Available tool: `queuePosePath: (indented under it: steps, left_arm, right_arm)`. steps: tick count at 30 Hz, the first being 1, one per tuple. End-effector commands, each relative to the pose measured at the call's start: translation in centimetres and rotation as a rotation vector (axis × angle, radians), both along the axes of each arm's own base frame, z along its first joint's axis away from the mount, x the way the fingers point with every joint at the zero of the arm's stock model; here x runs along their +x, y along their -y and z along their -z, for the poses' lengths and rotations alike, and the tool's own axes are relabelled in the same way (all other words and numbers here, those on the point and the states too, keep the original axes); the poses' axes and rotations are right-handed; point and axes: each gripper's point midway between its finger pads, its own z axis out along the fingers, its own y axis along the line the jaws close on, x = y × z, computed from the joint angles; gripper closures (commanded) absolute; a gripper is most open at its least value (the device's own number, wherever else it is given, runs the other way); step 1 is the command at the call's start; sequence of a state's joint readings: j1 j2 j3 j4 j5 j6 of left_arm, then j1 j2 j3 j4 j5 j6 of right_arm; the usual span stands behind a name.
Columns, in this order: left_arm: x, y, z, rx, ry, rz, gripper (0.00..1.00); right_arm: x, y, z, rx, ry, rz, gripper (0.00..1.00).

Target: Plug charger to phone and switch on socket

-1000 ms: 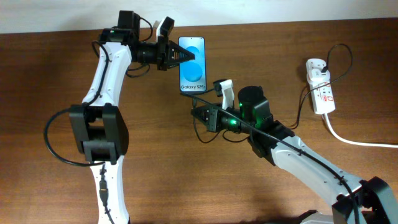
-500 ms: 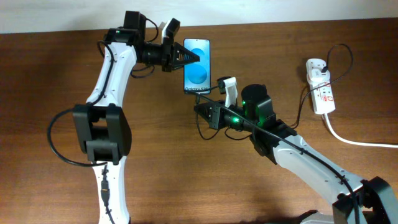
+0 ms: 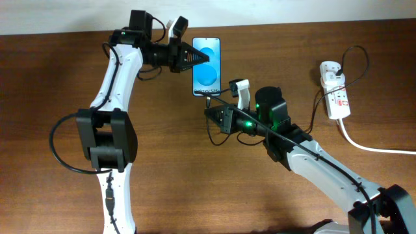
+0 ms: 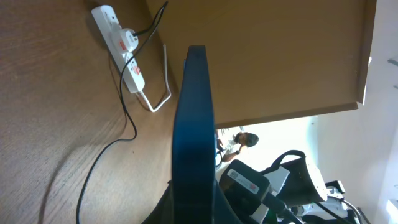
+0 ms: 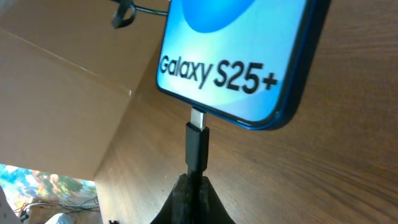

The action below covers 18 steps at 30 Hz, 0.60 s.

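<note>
Brown wooden worktop (image 3: pixel 58 78) fills the overhead view. Near the middle of its far edge the phone (image 3: pixel 208 68) faces screen-up, one long side pinched in the closed left claw (image 3: pixel 197 57). Just nearer, the right claw (image 3: pixel 209 112) is clamped on the charger (image 5: pixel 198 146) behind its plug, whose metal tip meets the port in the phone's bottom edge, a sliver of metal showing. By the right edge, toward the far corner, sits the socket (image 3: pixel 335 88), the charger's black cable plugged into it.
</note>
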<state>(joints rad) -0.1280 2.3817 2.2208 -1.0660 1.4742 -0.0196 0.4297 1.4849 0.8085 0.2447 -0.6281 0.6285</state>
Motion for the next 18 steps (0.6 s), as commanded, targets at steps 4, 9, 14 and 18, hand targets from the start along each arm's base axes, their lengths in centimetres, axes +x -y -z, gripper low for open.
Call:
queuePosePath:
  steps: [4, 9, 14, 18]
  left_arm:
    - [-0.4, 0.2, -1.5, -0.057, 0.031, 0.024, 1.0]
    - [-0.4, 0.2, -1.5, -0.057, 0.036, 0.024, 1.0]
    - [-0.4, 0.2, -1.5, -0.059, 0.053, 0.025, 1.0]
    - [-0.4, 0.2, -1.5, -0.059, 0.053, 0.025, 1.0]
  right_arm:
    - [0.5, -0.1, -0.8, 0.014, 0.024, 0.0, 0.96]
    - [0.4, 0.0, -1.2, 0.072, 0.003, -0.046, 0.96]
    - [-0.7, 0.0, -0.8, 0.106, -0.1, -0.087, 0.96]
    - [-1.0, 0.0, -0.4, 0.106, -0.142, -0.089, 0.96]
